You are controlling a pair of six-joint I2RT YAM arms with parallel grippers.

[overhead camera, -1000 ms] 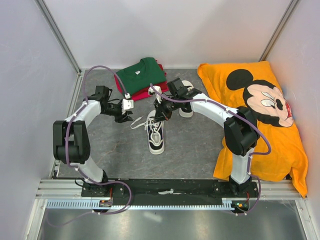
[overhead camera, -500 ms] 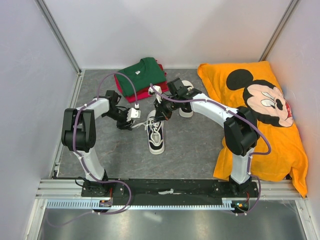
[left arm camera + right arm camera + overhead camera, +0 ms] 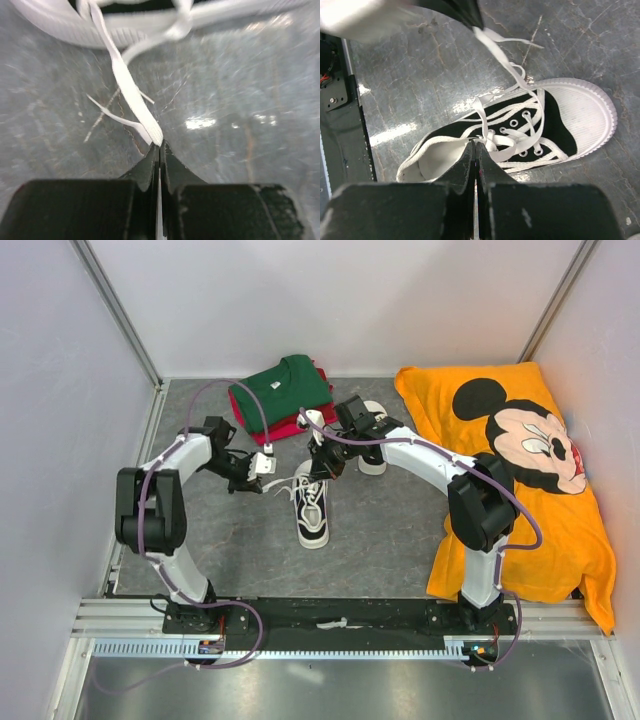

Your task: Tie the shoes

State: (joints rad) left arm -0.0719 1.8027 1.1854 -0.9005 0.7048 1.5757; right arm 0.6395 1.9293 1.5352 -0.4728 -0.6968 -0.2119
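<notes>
One black shoe (image 3: 313, 520) with a white toe cap lies mid-table, toe toward the back wall. The second shoe (image 3: 373, 462) stands behind it, partly hidden by the right arm. My left gripper (image 3: 268, 466) is just left of the near shoe. In the left wrist view the left gripper (image 3: 159, 146) is shut on a white lace (image 3: 131, 90) that runs up to the shoe's sole. My right gripper (image 3: 475, 143) hangs over the shoe (image 3: 580, 115) at its opening. It is shut on the other lace (image 3: 481, 112) by the top eyelets.
A folded green shirt (image 3: 283, 385) lies on red clothing (image 3: 292, 427) at the back. An orange Mickey Mouse cloth (image 3: 520, 450) covers the right side of the table. Grey walls enclose the left, back and right.
My left gripper was open and has shut on the lace end beside the shoe, and its arm has shifted slightly. The right arm and both shoes have not moved.
</notes>
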